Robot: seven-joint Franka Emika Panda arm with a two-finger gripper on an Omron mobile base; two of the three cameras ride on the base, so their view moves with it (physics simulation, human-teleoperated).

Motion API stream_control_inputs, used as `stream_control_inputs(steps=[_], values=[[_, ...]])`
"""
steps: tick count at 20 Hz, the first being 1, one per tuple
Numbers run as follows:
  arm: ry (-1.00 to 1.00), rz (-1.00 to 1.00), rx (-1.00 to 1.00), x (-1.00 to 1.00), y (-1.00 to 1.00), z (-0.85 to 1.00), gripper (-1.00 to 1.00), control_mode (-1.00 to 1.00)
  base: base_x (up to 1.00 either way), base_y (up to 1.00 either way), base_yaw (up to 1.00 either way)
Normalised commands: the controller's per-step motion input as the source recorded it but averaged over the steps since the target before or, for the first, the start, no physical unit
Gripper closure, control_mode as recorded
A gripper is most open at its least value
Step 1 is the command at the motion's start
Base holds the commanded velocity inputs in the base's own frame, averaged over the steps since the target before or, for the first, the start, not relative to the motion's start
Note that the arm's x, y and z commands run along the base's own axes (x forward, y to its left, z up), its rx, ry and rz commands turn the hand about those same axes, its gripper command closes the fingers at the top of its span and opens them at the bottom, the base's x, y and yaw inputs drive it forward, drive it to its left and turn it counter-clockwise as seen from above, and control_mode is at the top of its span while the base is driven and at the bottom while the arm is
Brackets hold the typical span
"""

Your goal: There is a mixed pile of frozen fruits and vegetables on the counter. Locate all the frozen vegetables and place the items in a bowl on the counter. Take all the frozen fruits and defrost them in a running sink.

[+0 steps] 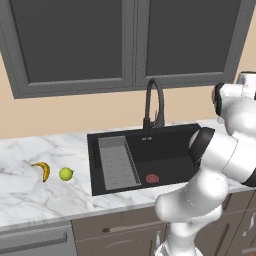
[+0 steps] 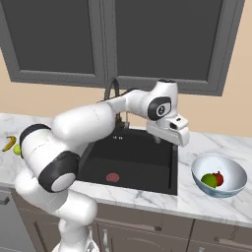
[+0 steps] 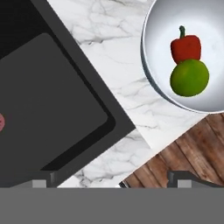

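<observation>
1. The bowl (image 2: 219, 175) is seen at the lower right of the right base view, on the counter (image 2: 206, 206) beside the sink (image 2: 133, 162). Two pieces lie touching in it: a red stemmed piece (image 3: 185, 47) and a green ball (image 3: 189, 77).
2. The banana (image 1: 42, 170) and the yellow-green ball (image 1: 66, 173) are seen at the left of the left base view, near each other on the marble, well apart from the bowl.
3. Step judged in hand: the vegetable part appears done; the fruit part is not yet begun. No water is seen at the faucet (image 1: 154, 102).
4. Next move judged: a long reach across the sink to the banana, then a descent over it.
5. The gripper (image 2: 170, 134) is held above the sink's right edge, pointing down, jaws spread wide, nothing held.
</observation>
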Motion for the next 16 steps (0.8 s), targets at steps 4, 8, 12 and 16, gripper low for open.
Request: stream_control_inputs(steps=[4, 8, 12, 16], values=[[0.0, 0.0, -0.04, 0.04, 0.62, -0.07, -1.0, -1.0, 0.0, 0.0, 0.0], [-0.01, 0.02, -0.06, 0.03, 0.62, -0.04, -1.0, -1.0, 0.0, 0.0, 0.0], [-0.02, 0.02, -0.06, 0.0, 0.54, -0.02, -1.0, -1.0, 0.0, 0.0, 0.0], [-0.01, 0.01, -0.06, 0.0, 0.54, -0.01, -1.0, -1.0, 0.0, 0.0, 0.0]])
